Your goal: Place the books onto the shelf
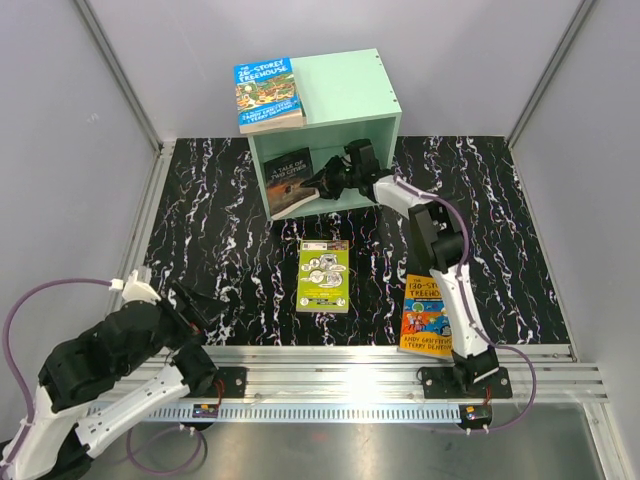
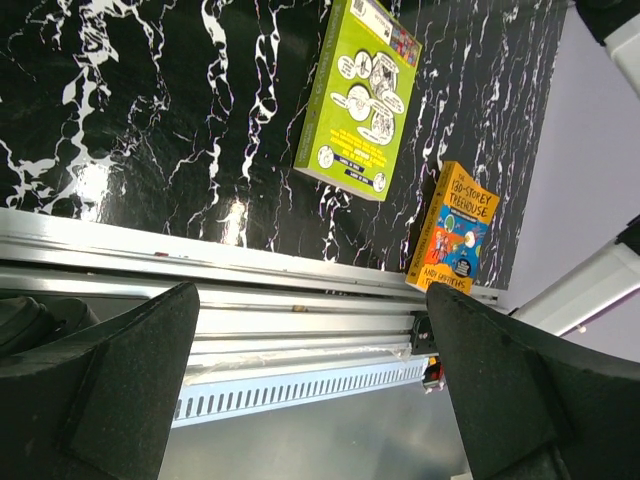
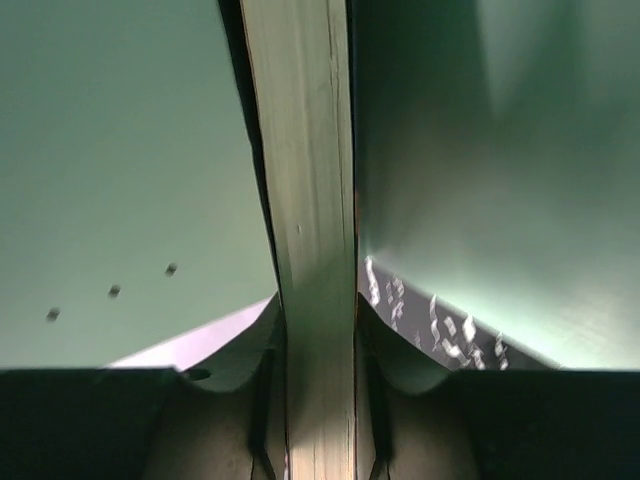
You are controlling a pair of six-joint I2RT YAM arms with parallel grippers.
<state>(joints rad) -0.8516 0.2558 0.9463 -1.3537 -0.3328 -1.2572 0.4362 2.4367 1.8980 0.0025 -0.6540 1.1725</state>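
Books sit on, in and before the pale mint-green shelf (image 1: 345, 85), a cube open toward the arms. A blue Treehouse book (image 1: 268, 95) lies on its top, overhanging the left edge. Inside at left, the dark book (image 1: 290, 180) stands tilted, its pale page edge clamped between the right fingers (image 3: 90, 420). On the desk (image 1: 200, 220) before the shelf lie a lime-green book (image 1: 323, 276) and, further right, an orange-yellow book (image 1: 425, 312). The left fingers (image 2: 120, 380) are spread, holding nothing.
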